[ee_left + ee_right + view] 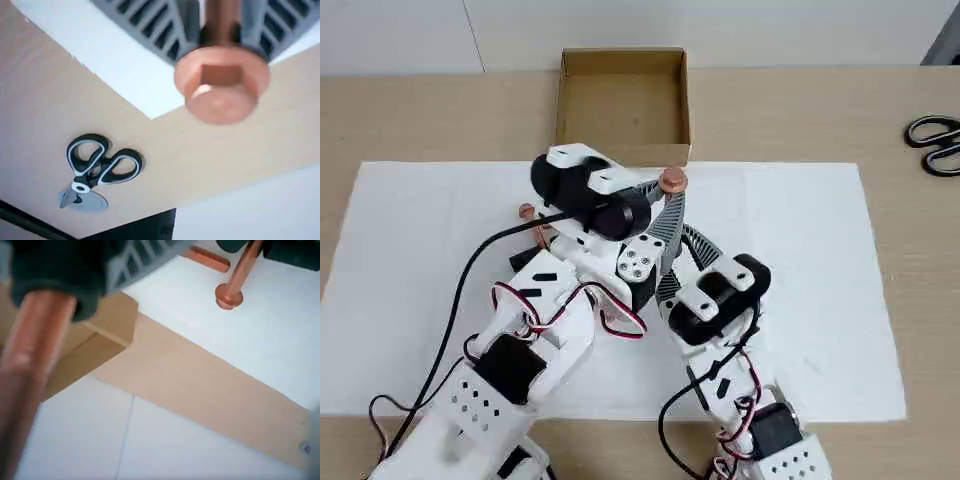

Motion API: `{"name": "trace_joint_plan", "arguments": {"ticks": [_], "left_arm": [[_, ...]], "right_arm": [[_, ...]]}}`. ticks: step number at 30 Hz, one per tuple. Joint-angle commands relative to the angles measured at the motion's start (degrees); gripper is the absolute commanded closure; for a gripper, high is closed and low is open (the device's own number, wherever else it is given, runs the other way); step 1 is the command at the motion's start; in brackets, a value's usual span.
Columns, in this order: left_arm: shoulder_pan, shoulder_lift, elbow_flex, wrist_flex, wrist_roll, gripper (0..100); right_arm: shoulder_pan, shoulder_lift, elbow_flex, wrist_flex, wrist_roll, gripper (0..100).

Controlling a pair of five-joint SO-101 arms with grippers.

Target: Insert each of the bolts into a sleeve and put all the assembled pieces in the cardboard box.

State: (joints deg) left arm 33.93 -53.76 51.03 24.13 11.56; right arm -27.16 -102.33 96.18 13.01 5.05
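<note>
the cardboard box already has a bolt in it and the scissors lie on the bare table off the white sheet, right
No, the cardboard box is empty, as the high view shows. The scissors do lie on the bare table, off the white sheet.

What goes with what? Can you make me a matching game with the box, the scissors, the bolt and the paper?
Things:
1. box
2. scissors
3. bolt
4. paper

Matches:
A. held in the left pincer
B. empty
C. white and flat
D. black handles

Pairs: 1-B, 2-D, 3-A, 4-C
</note>
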Motion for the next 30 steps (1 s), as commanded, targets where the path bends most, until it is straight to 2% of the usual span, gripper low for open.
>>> {"name": "trace_joint_plan", "arguments": {"ticks": [1,7,9,13,15,21,24,30], "left_arm": [[-0.4,-0.4,0.0,-1.3,-0.1,99],[-0.4,-0.4,-0.2,-0.9,0.0,98],[-0.4,-0.4,-0.5,1.5,-0.3,93],[-0.4,-0.4,-1.0,8.9,-0.3,75],[-0.4,-0.4,-1.0,11.6,-0.3,70],[-0.5,-0.4,-3.3,12.1,-0.4,70],[-3.0,-0.1,-5.8,12.4,-0.5,70],[-11.9,-1.3,-10.1,11.8,-13.5,70]], "right_arm": [[0.2,-0.9,0.4,0.1,0.3,99.4],[0.2,-0.9,0.4,0.1,0.3,99.4],[0.3,-0.9,0.4,0.1,0.3,99.4],[0.3,-0.9,0.4,0.1,0.3,99.4],[0.3,-0.9,0.4,0.1,0.3,99.4],[0.3,-0.9,0.4,0.1,0.3,99.4],[0.3,-0.9,0.4,0.1,0.3,99.4],[0.7,-0.9,0.4,0.1,0.3,99.4]]}}
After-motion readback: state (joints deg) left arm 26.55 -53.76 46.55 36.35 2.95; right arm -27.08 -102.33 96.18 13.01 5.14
